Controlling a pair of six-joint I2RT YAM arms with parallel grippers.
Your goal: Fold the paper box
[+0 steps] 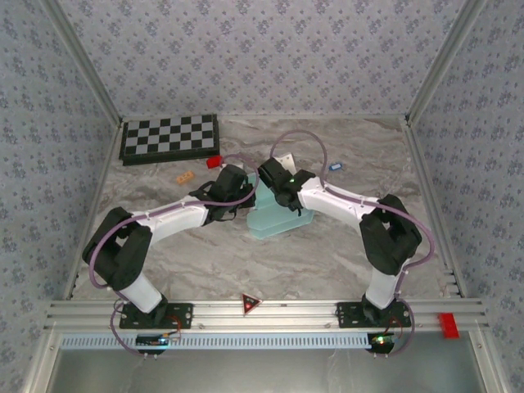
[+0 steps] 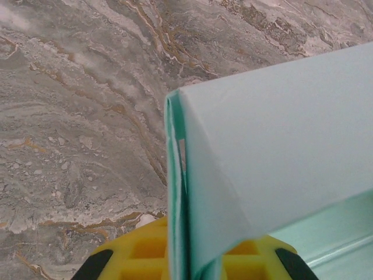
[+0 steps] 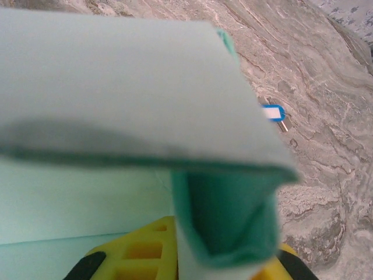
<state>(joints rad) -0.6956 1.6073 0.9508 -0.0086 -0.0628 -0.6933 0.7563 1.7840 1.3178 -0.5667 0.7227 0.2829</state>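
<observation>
1. The paper box (image 1: 277, 219) sits on the marble table (image 1: 205, 266), on the near side of the checkerboard (image 1: 169, 137) and off to its right, well apart from it. It is half formed, with walls raised and a broad panel leaning over.
2. The left gripper (image 2: 186, 265) is clenched on the box. In its wrist view a doubled wall edge stands upright between the yellow fingers (image 2: 137, 254).
3. The right gripper (image 3: 195, 259) meets the box at the end farther from the checkerboard. A darker folded flap stands between its yellow pads (image 3: 140, 251), under the broad panel. We cannot tell whether the jaws pinch that flap or only bracket it.
4. We judge the step in hand to be turning an end flap inward so the wall locks.
5. To do it well, we would have the left claw act as the anchor, firm but not crushing, since thin card creases wherever it is squeezed.
6. We would have the right arm turn the flap along its scored line and not drag it sideways, which could skew the wall.
7. We would move slowly, because the panel hides the flap's tip in the right wrist view.
</observation>
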